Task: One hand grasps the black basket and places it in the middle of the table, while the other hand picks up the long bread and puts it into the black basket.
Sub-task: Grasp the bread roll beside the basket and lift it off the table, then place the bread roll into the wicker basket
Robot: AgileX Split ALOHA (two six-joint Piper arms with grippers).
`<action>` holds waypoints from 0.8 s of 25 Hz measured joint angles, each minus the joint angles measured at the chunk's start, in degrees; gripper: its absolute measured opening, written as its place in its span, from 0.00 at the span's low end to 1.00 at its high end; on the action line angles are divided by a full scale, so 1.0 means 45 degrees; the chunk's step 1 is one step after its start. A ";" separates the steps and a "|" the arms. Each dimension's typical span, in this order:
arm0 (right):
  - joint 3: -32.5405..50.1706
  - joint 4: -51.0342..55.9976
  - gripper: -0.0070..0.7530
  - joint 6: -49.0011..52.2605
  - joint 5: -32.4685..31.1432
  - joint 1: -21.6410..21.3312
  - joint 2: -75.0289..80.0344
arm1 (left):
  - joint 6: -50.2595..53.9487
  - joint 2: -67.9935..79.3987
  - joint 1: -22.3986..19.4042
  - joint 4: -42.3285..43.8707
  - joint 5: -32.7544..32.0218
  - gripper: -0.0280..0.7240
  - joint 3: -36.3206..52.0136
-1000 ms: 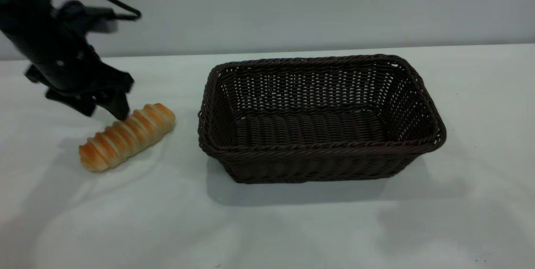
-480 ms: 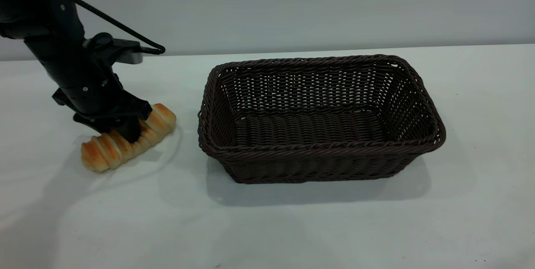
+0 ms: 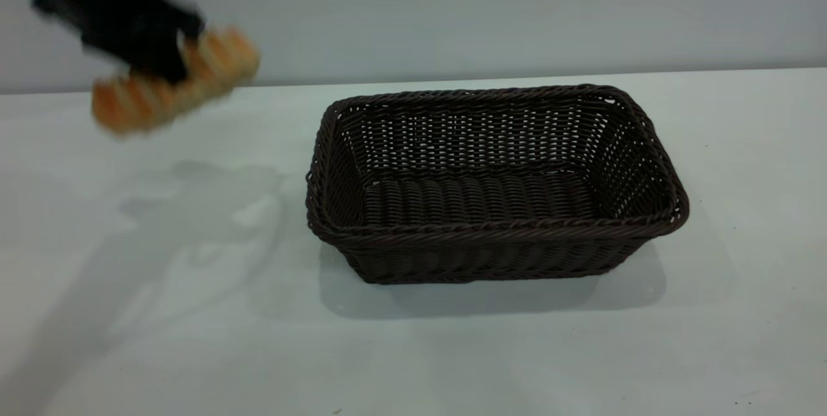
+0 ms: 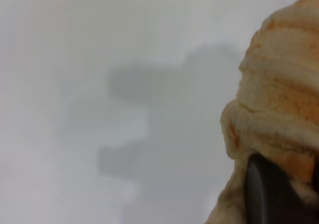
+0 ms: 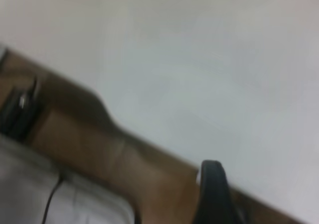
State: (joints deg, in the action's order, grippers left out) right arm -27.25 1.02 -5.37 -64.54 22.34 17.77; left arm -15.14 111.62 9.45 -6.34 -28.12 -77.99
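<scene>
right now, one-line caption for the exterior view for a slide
Left end effector lifts the long bread above the table, left of the empty black basket.

table: white, matte | resting on it: black basket, near centre, upright

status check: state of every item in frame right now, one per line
long bread: lifted clear of the table, held level in the air, left of the basket.
left gripper: shut on the long bread, raised.
black basket: upright, empty, resting mid-table, untouched.
table: carries only the basket.
right gripper: away from the basket, over the table edge.
</scene>
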 joint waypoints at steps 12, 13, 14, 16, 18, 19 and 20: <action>0.0038 -0.0433 0.71 0.0500 0.0000 0.0000 -0.1900 | 0.0263 0.0781 0.4969 -0.1463 0.2130 0.21 0.0000; 0.0038 -0.0433 0.71 0.0500 0.0000 0.0000 -0.2074 | 0.0296 0.1242 0.5208 -0.1463 0.2486 0.26 0.0000; 0.0038 -0.0433 0.71 0.0500 0.0000 0.0000 -0.2242 | 0.0296 0.1596 0.5399 -0.1463 0.2688 0.30 0.0000; 0.0038 -0.0442 0.71 0.0503 0.0000 0.0000 -0.2741 | 0.0307 0.2260 0.5646 -0.1463 0.2949 0.46 0.0000; 0.0038 -0.0442 0.71 0.0503 -0.0012 0.0000 -0.3264 | 0.0317 0.2507 0.5783 -0.1467 0.3026 0.64 0.0000; 0.0038 -0.0442 0.71 0.0503 -0.0025 0.0000 -0.3490 | 0.0321 0.2509 0.5815 -0.1453 0.3026 0.71 0.0000; 0.0038 -0.0442 0.71 0.0514 -0.0046 0.0000 -0.3787 | 0.0321 0.2419 0.5815 -0.1428 0.2982 0.80 0.0000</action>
State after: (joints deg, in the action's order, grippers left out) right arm -27.08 -0.97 -3.06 -64.75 22.34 0.73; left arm -13.70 122.51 35.61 -12.77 -14.70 -77.99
